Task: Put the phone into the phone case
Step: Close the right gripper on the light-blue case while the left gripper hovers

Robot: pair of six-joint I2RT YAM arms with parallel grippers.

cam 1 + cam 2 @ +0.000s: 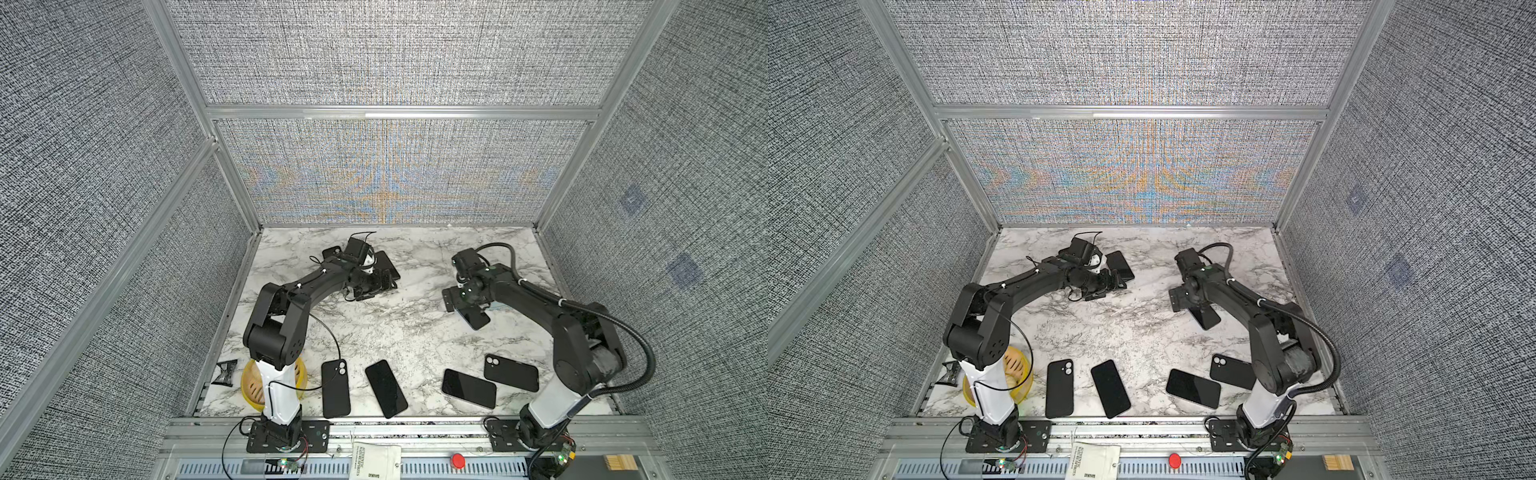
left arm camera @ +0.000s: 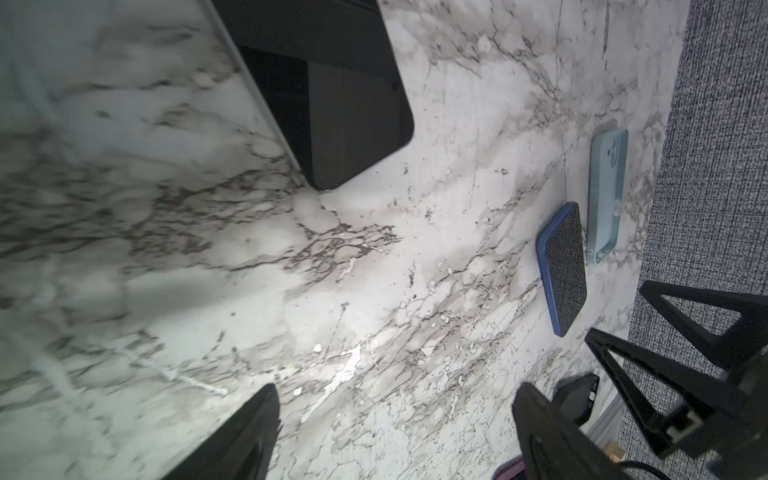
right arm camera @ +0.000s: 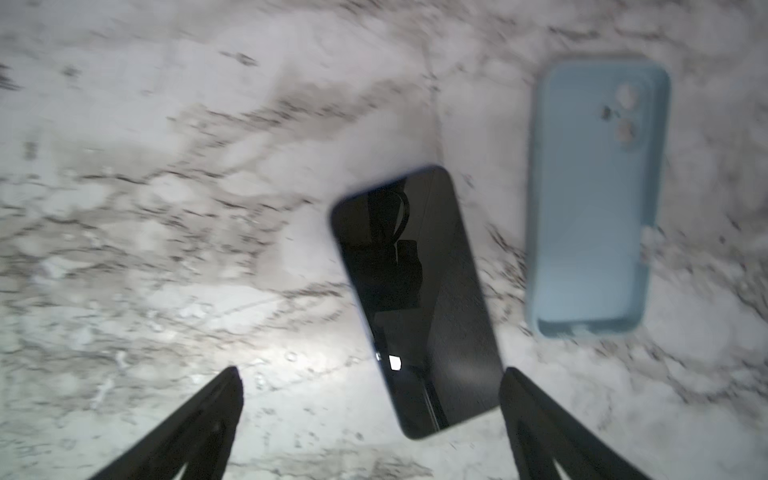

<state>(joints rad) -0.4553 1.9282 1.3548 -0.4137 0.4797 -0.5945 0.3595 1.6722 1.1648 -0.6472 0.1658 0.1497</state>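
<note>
A yellow basket (image 1: 303, 376) sits at the near left corner of the table (image 1: 415, 332), partly behind the left arm's base. Farther back, the left end effector (image 2: 397, 392) hangs low over bare marble with its fingers spread wide and nothing between them. A black phone (image 2: 332, 104) lies flat just beyond it. Along the near edge lie 4 black handsets (image 1: 385, 388), 2 with the camera side up and 2 showing a dark face. The right end effector (image 3: 372, 374) is also spread wide and empty. It is poised over the near end of the blue-edged phone (image 3: 415, 299), which lies screen up on the table. That view is blurred, but the fingers are well above the phone, not touching it. The light blue phone case (image 3: 594, 199) lies flat just beside the phone, apart from it.
</note>
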